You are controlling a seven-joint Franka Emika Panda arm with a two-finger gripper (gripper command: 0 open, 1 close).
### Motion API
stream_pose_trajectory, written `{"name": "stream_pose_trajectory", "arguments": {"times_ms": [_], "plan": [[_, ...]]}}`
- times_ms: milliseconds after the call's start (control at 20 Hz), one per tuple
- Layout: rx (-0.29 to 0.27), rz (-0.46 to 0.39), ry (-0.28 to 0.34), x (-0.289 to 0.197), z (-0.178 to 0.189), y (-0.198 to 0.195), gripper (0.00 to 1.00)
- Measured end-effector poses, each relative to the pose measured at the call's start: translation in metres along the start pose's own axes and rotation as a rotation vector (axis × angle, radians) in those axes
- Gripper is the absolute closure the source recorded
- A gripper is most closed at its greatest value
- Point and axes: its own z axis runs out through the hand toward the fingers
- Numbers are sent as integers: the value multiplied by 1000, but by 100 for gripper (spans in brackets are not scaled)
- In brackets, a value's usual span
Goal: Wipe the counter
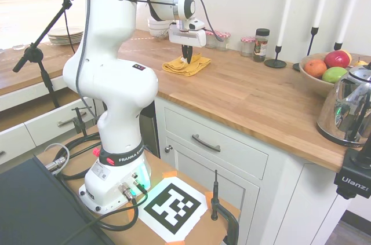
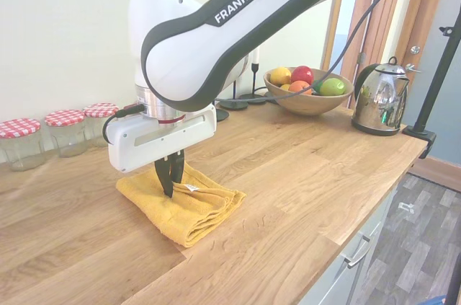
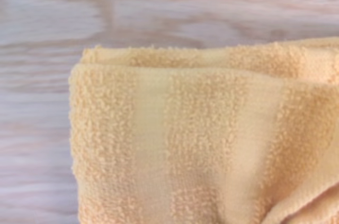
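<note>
The tool (image 2: 167, 181) is down on the folded yellow towel (image 2: 189, 208), fingers pinched together into the cloth (terry loops fill the wrist view). The towel lies flat on the wooden surface (image 2: 302, 168), near the red-lidded jars (image 2: 66, 130), well apart from the fruit bowl (image 2: 308, 96).

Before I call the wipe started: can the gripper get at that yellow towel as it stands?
Probably yes. The gripper is already down on the folded yellow towel, fingers close together and pressed into the cloth. Nothing stands between them; the jars sit behind, clear of it, on the counter.
</note>
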Motion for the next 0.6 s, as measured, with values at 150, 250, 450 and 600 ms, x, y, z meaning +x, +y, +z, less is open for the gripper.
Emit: {"name": "stream_pose_trajectory", "arguments": {"times_ms": [150,250,450,600], "plan": [[4,10,2,19,1,12,100],[5,17,-4,36,1,25,100],[10,32,-14,73,2,60,100],[17,42,-24,99,4,87,100]]}}
